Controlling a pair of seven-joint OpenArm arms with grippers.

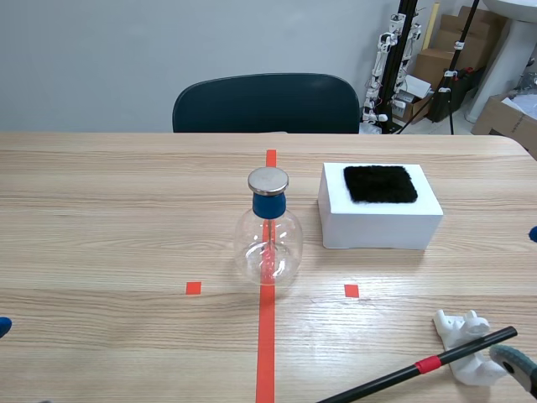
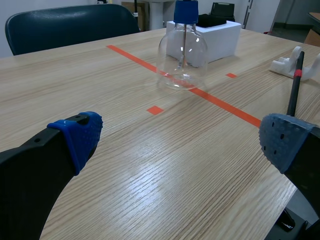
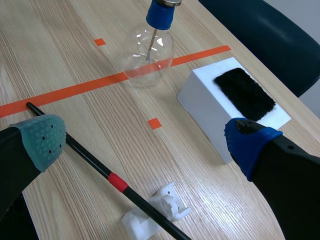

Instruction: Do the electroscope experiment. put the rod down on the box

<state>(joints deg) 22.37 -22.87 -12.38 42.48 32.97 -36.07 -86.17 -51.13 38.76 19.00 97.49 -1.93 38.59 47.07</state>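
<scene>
step: pre-grasp. The rod (image 1: 419, 367) isn't in either pincer, so I read the put-down as not yet started.
rod: lies low across the white stand (image 1: 460, 329), at about 4 o'clock from the electroscope flask (image 1: 268, 239) in the scene view. Red band just short of the stand. Looks seated in the cradle, but I can't be sure.
box (image 1: 382, 228): at 3 o'clock from the flask, black pad (image 1: 380, 183) on top, nothing else on it.
right pincer (image 3: 145, 142): wide open, holding nothing, above the rod with one pad near its far tip.
left pincer (image 2: 182, 139): wide open, holding nothing, low over the bench (image 2: 150, 165).
next: I'd drop the right pincer, close it on the rod near the red band, lift off the stand, carry toward 11 o'clock and lay it on the pad.
</scene>
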